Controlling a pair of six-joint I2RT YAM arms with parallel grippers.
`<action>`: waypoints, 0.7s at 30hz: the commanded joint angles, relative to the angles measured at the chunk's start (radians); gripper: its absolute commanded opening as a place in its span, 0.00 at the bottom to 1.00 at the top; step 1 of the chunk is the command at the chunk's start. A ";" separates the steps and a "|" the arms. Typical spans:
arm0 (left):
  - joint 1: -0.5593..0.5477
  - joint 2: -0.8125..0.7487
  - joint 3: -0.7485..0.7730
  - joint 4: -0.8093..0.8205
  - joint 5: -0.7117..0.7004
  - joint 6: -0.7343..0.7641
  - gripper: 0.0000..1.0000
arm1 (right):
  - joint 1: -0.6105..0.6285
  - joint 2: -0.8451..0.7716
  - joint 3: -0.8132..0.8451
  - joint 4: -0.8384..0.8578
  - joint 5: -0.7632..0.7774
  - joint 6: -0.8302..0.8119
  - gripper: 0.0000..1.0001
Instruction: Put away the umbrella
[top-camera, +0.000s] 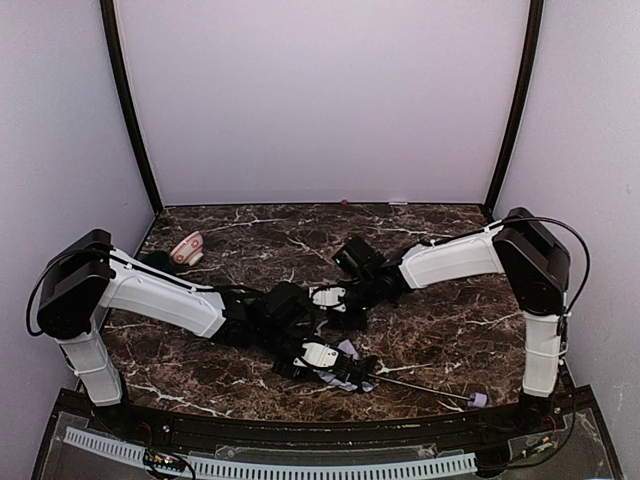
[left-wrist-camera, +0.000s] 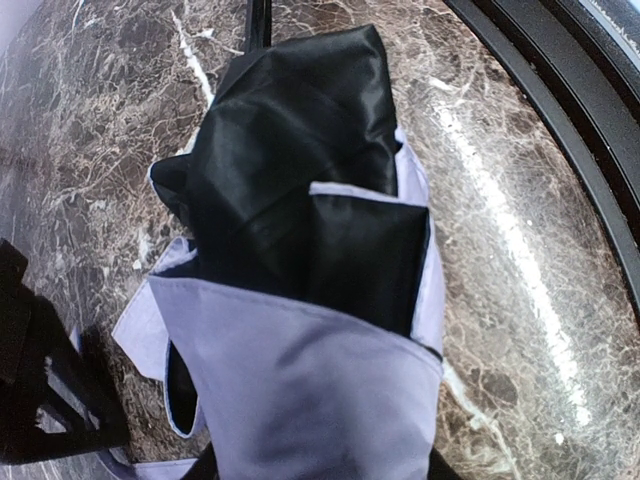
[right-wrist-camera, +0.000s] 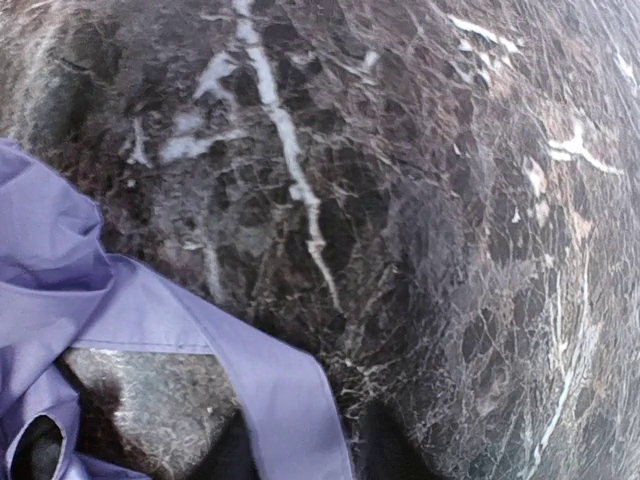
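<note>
Your umbrella lies collapsed on the tabletop near the front edge. Its canopy is bunched at centre, and the thin shaft runs right to the knob handle.

The left fingers look clamped on the bundled canopy, which fills the space in front of that wrist camera. The right fingers hover just behind the bundle, and you cannot tell from these views whether they are spread or pinching anything.

The step in hand looks like gathering the loose fabric and wrapping the strap around it. Hold the bundle tight with the left and take the strap near its free end. Pull it snug across the folds rather than lifting it.

Only the overhead view shows the knob and the bowl far left. The left wrist view shows the black underside folds, and the right wrist view shows the strap lying loose.
</note>
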 joint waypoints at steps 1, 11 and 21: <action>-0.012 0.083 -0.072 -0.274 0.004 -0.019 0.32 | -0.013 -0.002 -0.008 0.057 0.073 0.054 0.02; -0.011 0.015 -0.098 -0.213 -0.011 -0.025 0.00 | -0.139 -0.140 -0.070 0.145 0.214 0.165 0.00; -0.024 -0.169 -0.178 -0.118 -0.055 0.017 0.00 | -0.269 -0.227 -0.113 0.067 0.356 0.270 0.00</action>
